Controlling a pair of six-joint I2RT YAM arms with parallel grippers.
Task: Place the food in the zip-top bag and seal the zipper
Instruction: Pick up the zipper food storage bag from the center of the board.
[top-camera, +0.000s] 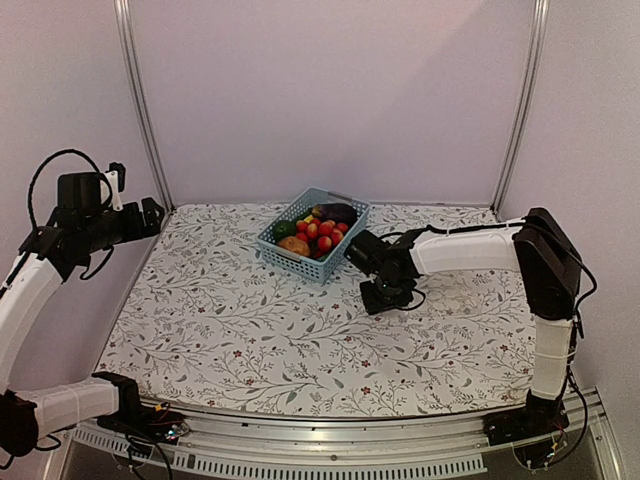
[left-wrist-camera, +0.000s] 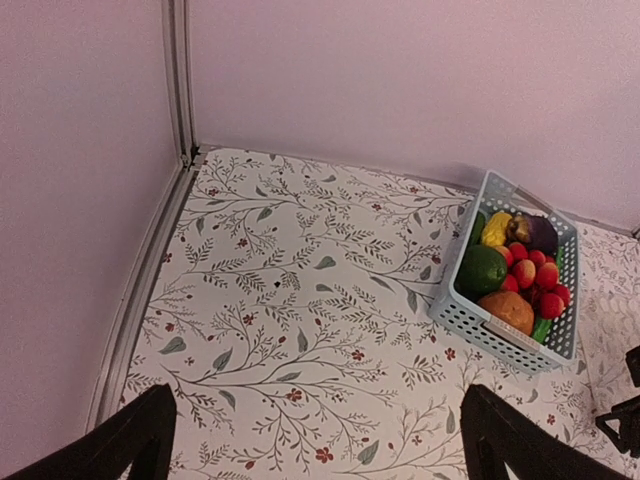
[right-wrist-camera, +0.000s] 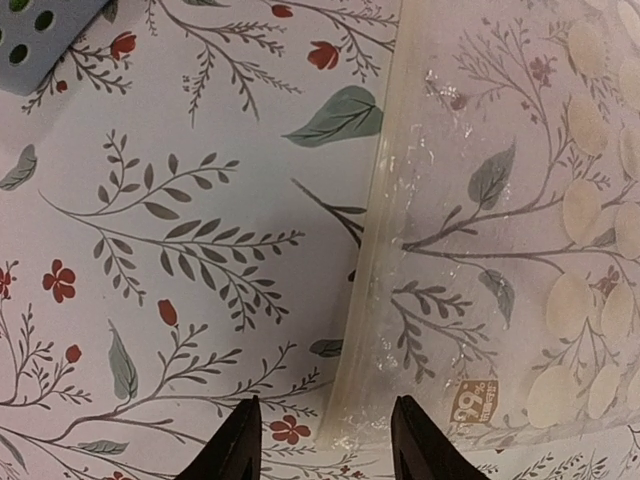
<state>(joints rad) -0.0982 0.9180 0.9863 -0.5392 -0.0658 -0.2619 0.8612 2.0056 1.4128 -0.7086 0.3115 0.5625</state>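
The food lies piled in a light-blue slotted basket at the back middle of the table: red round pieces, a brown potato, green and yellow pieces and a dark eggplant. It also shows in the left wrist view. The clear polka-dot zip-top bag lies flat on the table. Its zipper runs along its left edge in the right wrist view. My right gripper is open and low over the bag's near corner, just right of the basket. My left gripper is open, empty and raised at the far left.
The table has a floral cloth. Metal frame posts stand at the back corners against pale walls. A corner of the basket shows at the top left of the right wrist view.
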